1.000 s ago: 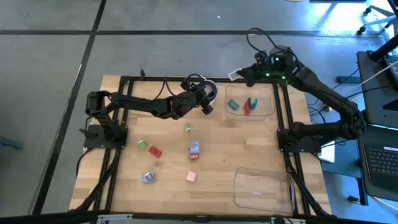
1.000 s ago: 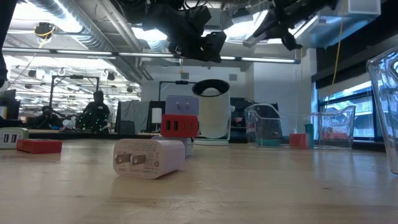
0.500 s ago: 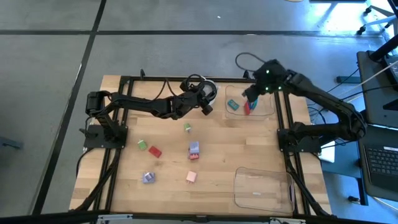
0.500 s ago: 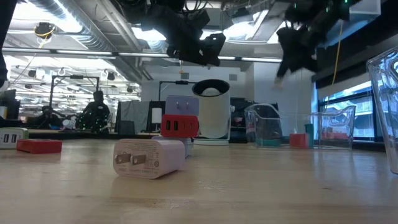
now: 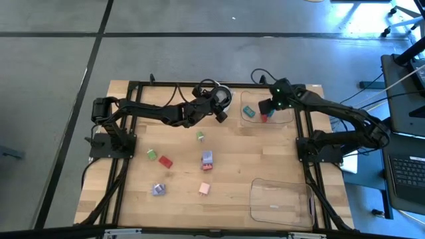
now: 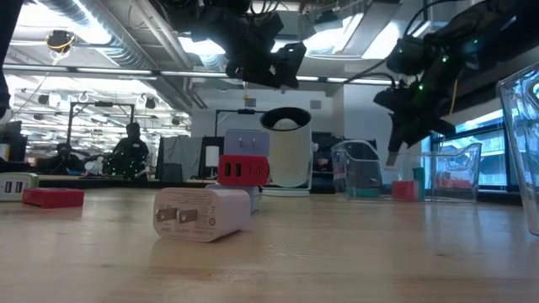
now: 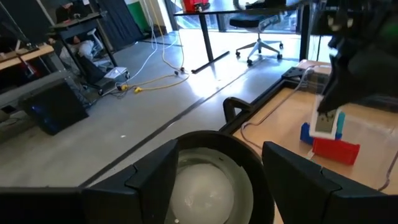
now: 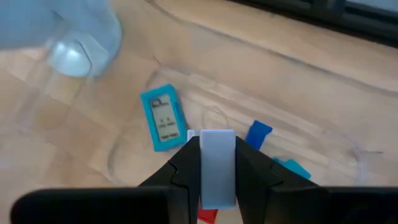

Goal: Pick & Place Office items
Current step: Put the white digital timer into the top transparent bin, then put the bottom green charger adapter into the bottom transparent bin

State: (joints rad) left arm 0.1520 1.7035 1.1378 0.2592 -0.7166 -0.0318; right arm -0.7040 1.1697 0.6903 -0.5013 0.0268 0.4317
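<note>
- done: right gripper [image 8: 217, 163], pinching a pale piece [image 8: 217, 168], hangs over the far-right tray [image 5: 287, 118], already holding teal [image 8: 163, 117], red and blue pieces.
- left: seven pieces [image 5: 206, 158] lie mid-table; left gripper [image 5: 221, 106], part-spread, straddles the round white object [image 7: 205, 186] at the far edge.

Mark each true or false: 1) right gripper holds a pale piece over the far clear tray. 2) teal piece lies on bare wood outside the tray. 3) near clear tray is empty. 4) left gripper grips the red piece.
1) True: the right gripper is shut on a pale piece above the far tray.
2) False: the teal piece lies inside that tray.
3) True: the near tray holds nothing.
4) False: the left gripper hangs above the round white-and-black object; the red piece lies on the table.
</note>
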